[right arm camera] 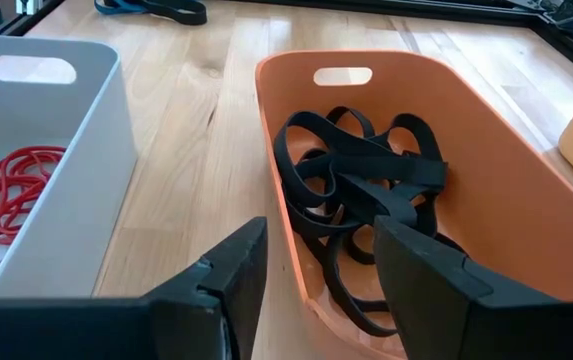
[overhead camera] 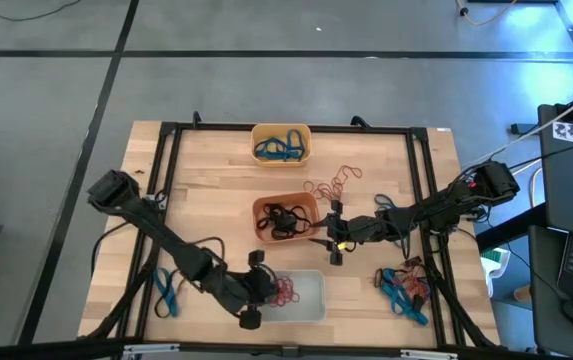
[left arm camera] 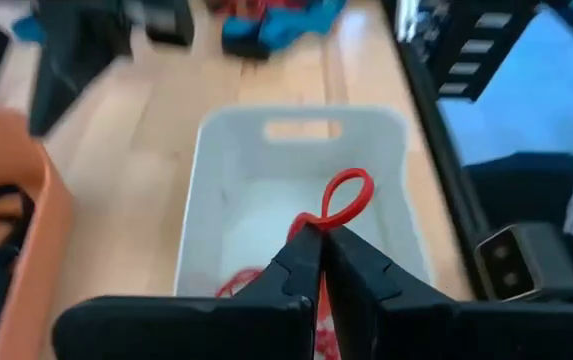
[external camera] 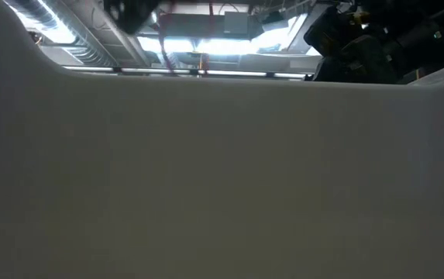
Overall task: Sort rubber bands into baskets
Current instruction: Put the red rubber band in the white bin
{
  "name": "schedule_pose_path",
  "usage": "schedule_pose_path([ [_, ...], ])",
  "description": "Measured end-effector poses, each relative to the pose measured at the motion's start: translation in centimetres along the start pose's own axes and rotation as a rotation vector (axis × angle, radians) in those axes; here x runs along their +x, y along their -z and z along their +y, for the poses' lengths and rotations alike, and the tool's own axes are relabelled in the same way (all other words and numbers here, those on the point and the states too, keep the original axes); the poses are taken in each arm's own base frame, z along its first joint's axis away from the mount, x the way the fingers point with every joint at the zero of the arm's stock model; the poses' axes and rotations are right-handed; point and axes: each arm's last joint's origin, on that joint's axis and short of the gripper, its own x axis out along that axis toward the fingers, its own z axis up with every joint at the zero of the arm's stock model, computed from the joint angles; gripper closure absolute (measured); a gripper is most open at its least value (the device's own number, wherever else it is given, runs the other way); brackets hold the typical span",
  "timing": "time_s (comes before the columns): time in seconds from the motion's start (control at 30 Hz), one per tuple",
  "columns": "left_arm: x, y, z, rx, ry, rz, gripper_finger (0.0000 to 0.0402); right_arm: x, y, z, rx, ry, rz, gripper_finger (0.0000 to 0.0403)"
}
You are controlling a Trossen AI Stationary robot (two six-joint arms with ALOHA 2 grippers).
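Three baskets stand on the wooden table. The yellow one [overhead camera: 281, 144] at the far side holds blue bands, the orange one [overhead camera: 286, 218] in the middle holds black bands [right arm camera: 366, 180], and the white one [overhead camera: 306, 297] at the near edge holds red bands [right arm camera: 11, 190]. My left gripper [left arm camera: 321, 238] is over the white basket [left arm camera: 216, 170], shut on a red rubber band [left arm camera: 346, 195]. My right gripper [right arm camera: 316, 262] stands open just right of the orange basket, with nothing between its fingers. My left gripper pinches the red rubber band between its two fingertips. A small loop of the band [left arm camera: 350, 190] sticks out beyond the tips. The fingers slant down from the table's left side over the white basket's left end. The band is lifted clear of the basket floor.
Loose red bands [overhead camera: 331, 185] lie on the table right of the orange basket's far end. Blue bands [overhead camera: 166, 295] lie near the left frame rail, and a mixed pile [overhead camera: 406, 290] lies at the near right. A black frame [overhead camera: 166, 130] borders the tabletop. The white basket's wall fills the low view.
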Motion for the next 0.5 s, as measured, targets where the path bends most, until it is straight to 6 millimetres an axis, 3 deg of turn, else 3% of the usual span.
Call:
schedule_pose_path([
  [0.27,2.2,1.7,0.2,0.122,-0.037,0.060,0.0389,0.0,0.0,0.0,0.000,-0.002,0.000,0.0221],
  [0.4,2.7,1.5,1.1,0.062,-0.062,0.062,0.0381,0.0,0.0,0.0,0.000,-0.002,0.000,0.0221],
  [0.5,2.8,1.4,1.3,0.045,-0.071,0.063,0.0354,0.0,0.0,0.0,0.000,-0.002,0.000,0.0221],
])
